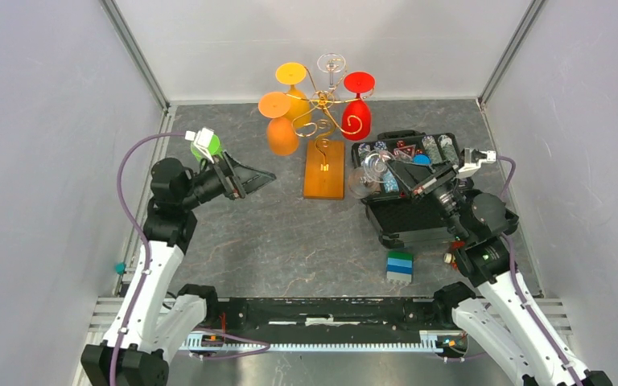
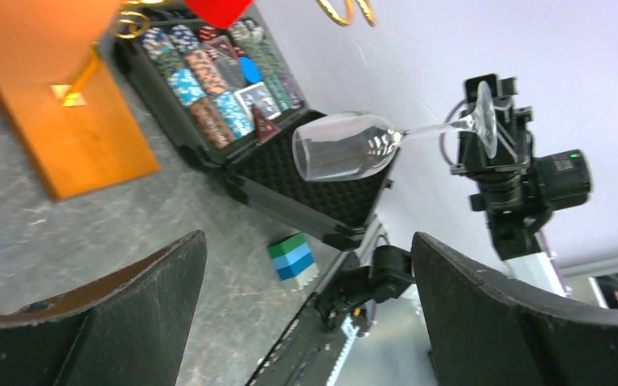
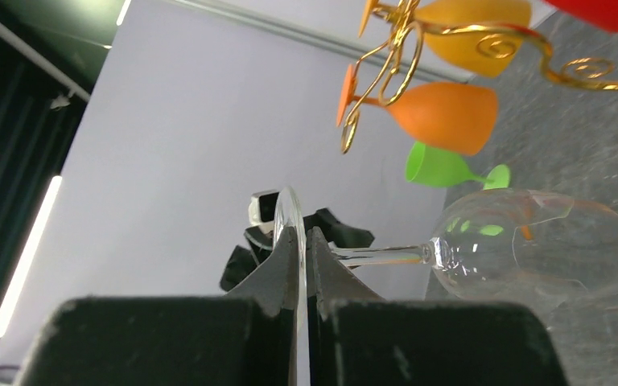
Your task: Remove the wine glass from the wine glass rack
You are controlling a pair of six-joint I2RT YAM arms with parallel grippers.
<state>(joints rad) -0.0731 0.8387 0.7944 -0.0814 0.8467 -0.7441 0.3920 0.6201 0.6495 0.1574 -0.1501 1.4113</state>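
Clear wine glass is off the wine glass rack. Right end effector is clamped on its foot, glass horizontal at the base's 3 o'clock. Left end effector is wide open and empty. Task looks basically done.

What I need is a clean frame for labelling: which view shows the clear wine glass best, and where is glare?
Left wrist: clear wine glass sharp, poker chip case behind. Right wrist: bowl large, bright glints at the stem. Top external: small, faint over the case.
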